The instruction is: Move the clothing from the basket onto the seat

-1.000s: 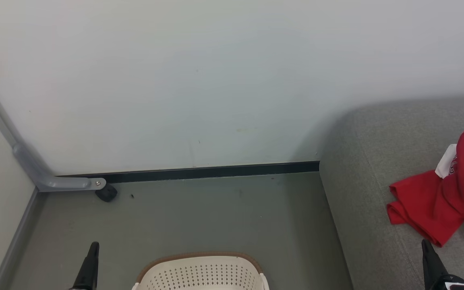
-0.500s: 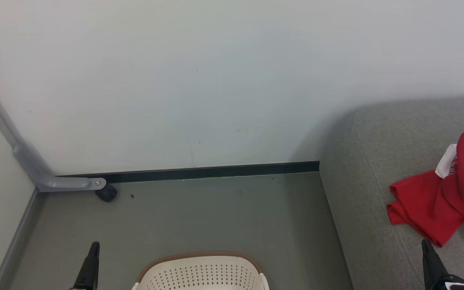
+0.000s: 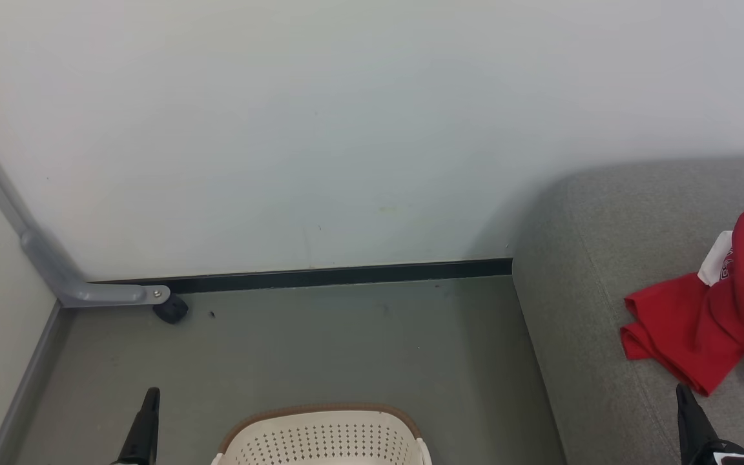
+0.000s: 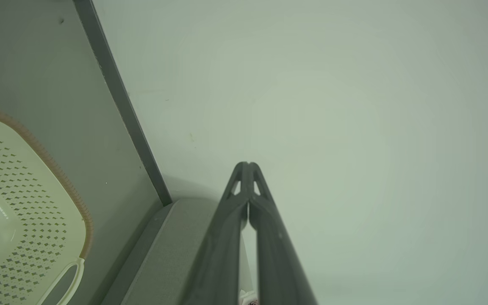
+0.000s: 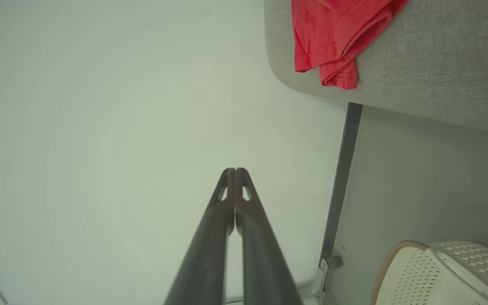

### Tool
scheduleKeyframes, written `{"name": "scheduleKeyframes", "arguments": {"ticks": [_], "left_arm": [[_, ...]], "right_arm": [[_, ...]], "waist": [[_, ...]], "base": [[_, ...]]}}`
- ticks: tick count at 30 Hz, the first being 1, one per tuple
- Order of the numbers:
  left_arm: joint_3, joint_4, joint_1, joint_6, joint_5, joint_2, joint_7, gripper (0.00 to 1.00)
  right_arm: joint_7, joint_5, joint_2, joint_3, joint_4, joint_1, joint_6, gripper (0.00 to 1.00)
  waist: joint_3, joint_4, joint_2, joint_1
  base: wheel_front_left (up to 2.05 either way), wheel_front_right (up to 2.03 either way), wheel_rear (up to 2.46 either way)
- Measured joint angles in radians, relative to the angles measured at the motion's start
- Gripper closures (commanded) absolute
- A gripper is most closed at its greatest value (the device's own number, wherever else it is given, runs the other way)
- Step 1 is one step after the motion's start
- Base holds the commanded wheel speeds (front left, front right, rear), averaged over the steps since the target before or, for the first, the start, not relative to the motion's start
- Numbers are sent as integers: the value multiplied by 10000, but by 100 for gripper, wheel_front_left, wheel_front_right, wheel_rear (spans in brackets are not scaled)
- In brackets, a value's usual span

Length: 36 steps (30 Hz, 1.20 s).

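A red garment with white trim (image 3: 714,323) lies crumpled on the grey seat (image 3: 598,258) at the right; in the right wrist view the red garment (image 5: 333,38) drapes over the seat (image 5: 439,72). The cream basket (image 3: 323,439) with its brown rim stands on the floor at the bottom centre; what it holds is hidden. The basket (image 4: 15,203) also appears beside my left gripper (image 4: 247,163), which is shut on nothing, left of the basket (image 3: 151,392). My right gripper (image 5: 235,169) is shut and empty, its tip (image 3: 682,389) just below the garment.
A white wall with a dark skirting board (image 3: 340,276) runs behind the grey floor (image 3: 346,349). A grey metal bracket (image 3: 88,290) with a black foot (image 3: 170,310) sits in the left corner. A side wall closes the left.
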Motion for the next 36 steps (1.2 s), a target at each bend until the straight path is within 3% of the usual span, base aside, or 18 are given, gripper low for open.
{"name": "scheduleKeyframes", "arguments": {"ticks": [36], "left_arm": [[-2, 0, 0, -2, -8, -2, 0, 100]], "right_arm": [[0, 10, 2, 0, -8, 0, 0, 100]], "waist": [[1, 0, 0, 0]], "base": [[0, 0, 0]]}}
